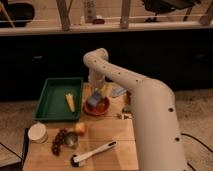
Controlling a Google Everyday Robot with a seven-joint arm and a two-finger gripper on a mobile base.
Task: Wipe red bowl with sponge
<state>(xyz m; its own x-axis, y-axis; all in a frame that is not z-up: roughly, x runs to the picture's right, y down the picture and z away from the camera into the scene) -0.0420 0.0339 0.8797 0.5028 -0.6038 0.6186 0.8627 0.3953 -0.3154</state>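
Orange-red and shallow, the red bowl (97, 107) serves as the reference point for this single camera view. It sits on the wooden table (112, 150), just to the right of the green tray (47, 100), low and open-topped, which leaves its inner surface reachable from above.

Directly over the bowl hangs the gripper (96, 100), carried at the end of the white arm (130, 95), which arches down from the robot's body on the bowl's right. That steep overhead approach suits a downward wiping contact. The sponge (94, 104), a blue-grey block, shows at the gripper's tip, inside the bowl's outline and apparently against its interior. Whether the jaws are clamped on the sponge or merely resting beside it cannot be told. Judged from the placement, the wiping step appears to be in hand.

Inside the tray, left of the bowl, lies a yellow wedge (70, 102), well out of the working area. Nearer the camera than the bowl stands a small orange-yellow block (80, 128), with dark grapes (60, 140) and a white round cup (37, 133) further left of it. A white-handled brush (94, 152) lies nearest the camera, below the bowl. None of these touches the bowl, so a wiping stroke has room.
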